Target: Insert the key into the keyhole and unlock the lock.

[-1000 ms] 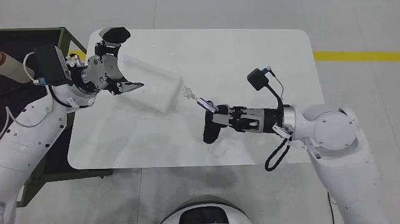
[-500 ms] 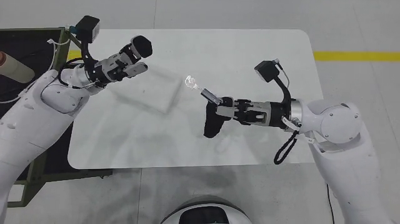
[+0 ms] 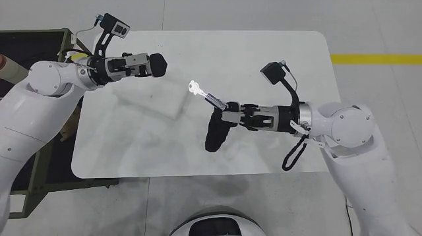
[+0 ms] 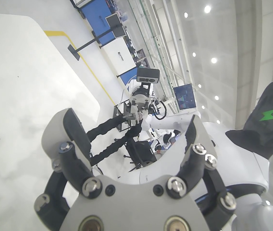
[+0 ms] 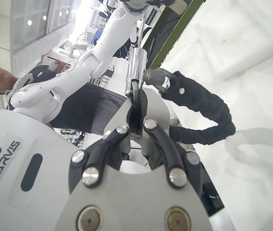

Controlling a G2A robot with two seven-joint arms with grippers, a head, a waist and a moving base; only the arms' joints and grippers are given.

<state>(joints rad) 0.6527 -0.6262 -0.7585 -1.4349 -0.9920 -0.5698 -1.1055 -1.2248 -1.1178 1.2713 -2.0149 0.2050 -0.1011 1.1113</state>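
Note:
My right gripper is shut on the lock's silver barrel and holds it above the middle of the table. A silver key sticks out from the barrel's end toward my left arm. The lock's black-sleeved cable hangs in a loop below the gripper, also seen as the cable in the right wrist view. My left gripper is open with nothing in it, up at the table's far left and pointing at the lock. Its fingers stand wide apart.
A low white block lies on the white table between the two arms. A dark cart with a green frame stands off the table's left edge. A yellow floor line runs at the right.
My left arm has come down slightly and turned, so its gripper now points right toward the lock. My right gripper has shifted slightly left, carrying the key end farther over the block.

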